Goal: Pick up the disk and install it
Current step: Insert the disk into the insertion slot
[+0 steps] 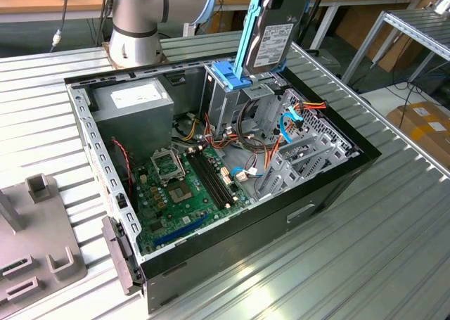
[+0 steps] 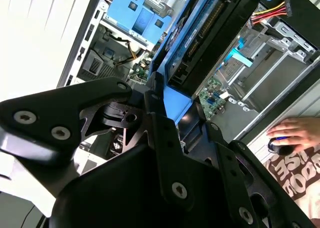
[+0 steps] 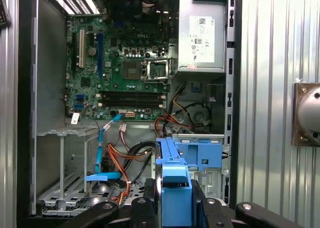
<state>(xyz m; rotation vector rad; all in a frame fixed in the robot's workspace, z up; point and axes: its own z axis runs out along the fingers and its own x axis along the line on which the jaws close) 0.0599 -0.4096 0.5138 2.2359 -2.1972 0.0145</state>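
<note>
My fingers [image 2: 156, 95] are clenched on the disk [image 1: 271, 42]; the gripper [image 3: 174, 193] holds it by one end, clamped across the light-blue rails [image 1: 245, 35], not on the faces. The disk hangs on edge, slightly tilted, label facing the exterior camera, over the open PC case [image 1: 330, 186]; it sits right by the blue bracket [image 1: 228, 75] atop the drive cage [image 1: 223, 105]; can't tell if its lower end touches.

Handling, my read: dense for its size; rigid metal shell, no flex; shock-sensitive inside, so no knocks on sheet metal; the label face looks slick, poor to pinch; the rails are the sane grip, plastic with some give and bite; held by one end it could pivot in the pinch, so the clamp wants to be firm.

Surroundings: case black outside, grey stamped steel inside, perforated, folded edges that look sharp; green motherboard [image 1: 186, 183] flat on the case floor; boxy grey power supply [image 1: 133, 98] with a white label in the corner; loose orange and red wiring [image 3: 120, 155] and a blue flat cable [image 3: 102, 138] near the cage, soft and snaggable; grooved metal table [image 1: 365, 264] under it all. A person's hand [image 2: 295, 133] rests just past the case edge in the second wrist view.
</note>
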